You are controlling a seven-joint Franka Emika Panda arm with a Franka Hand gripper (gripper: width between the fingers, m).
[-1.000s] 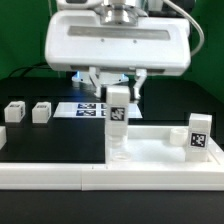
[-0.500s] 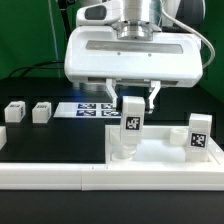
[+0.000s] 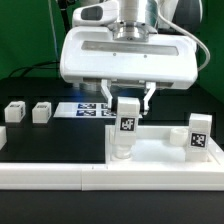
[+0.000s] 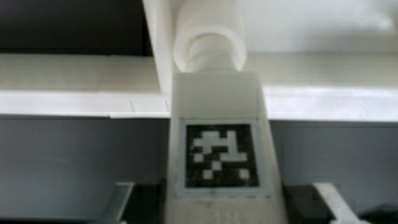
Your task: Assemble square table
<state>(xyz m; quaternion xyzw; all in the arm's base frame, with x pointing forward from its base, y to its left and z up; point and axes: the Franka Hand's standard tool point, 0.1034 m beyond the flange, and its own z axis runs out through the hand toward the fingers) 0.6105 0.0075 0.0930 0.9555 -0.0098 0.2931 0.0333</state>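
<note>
**A:** Status, front to back?
**B:** White L-shaped rail (image 3: 45, 176) is nearest. Square tabletop (image 3: 165, 152) lies just behind it, on the exterior view's right.
**A:** Gripper?
**B:** Gripper (image 3: 128, 100) is narrowed onto the held leg (image 3: 127, 122). Leg is upright, tag toward the camera, foot at the tabletop's left corner. Can't tell if it's seated.
**A:** Rest?
**B:** Second leg (image 3: 200, 133) stands at the tabletop's right side. Third leg (image 3: 13, 111) and fourth leg (image 3: 42, 111) sit farther back left, near each other. Marker board (image 3: 88, 108) is farthest.
</note>
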